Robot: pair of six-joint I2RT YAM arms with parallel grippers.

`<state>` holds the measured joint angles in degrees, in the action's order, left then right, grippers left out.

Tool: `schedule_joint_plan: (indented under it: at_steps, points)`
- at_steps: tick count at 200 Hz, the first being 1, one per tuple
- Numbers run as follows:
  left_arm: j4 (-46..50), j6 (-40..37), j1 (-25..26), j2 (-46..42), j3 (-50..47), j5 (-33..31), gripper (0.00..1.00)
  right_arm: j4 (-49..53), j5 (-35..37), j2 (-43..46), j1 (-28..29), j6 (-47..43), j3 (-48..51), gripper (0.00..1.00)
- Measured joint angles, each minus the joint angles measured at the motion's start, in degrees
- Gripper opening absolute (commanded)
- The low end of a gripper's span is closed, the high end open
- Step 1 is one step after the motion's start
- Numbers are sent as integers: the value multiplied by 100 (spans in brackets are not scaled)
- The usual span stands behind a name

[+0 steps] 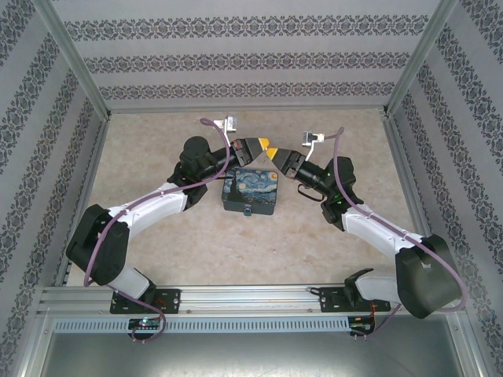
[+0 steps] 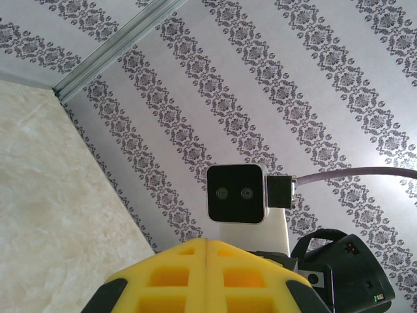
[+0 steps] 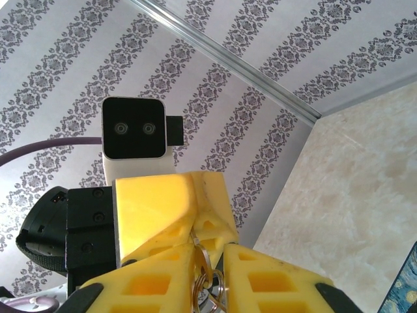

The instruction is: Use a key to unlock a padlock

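Bright, even light (soft shadows), slightly grainy.

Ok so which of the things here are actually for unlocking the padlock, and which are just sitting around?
For the job:
- padlock, at the near side of the box
- key ring, up off the table

Just there:
- painted box; I cannot tell whether the padlock is fastened to it
- patterned walls

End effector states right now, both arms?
Left end effector: closed; anything pinched cannot be told.
Right end effector: nearly closed around small silvery metal rings; firm grip cannot be told.
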<state>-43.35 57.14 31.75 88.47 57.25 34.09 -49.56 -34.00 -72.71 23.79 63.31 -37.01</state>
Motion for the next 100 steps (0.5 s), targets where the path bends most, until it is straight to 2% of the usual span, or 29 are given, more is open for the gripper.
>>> schedule_joint_plan:
  at_steps: [15, 73, 100]
  points:
    - [2, 0, 0, 0, -20, -2, 0, -2, 0, 0, 0, -2, 7, 16]
    - [0, 13, 0, 0, -48, -37, 0, -2, -17, 2, -44, 22, 28, 0]
    - [-2, 22, 0, 0, -57, -44, 0, -2, -20, 2, -44, 24, 28, 0]
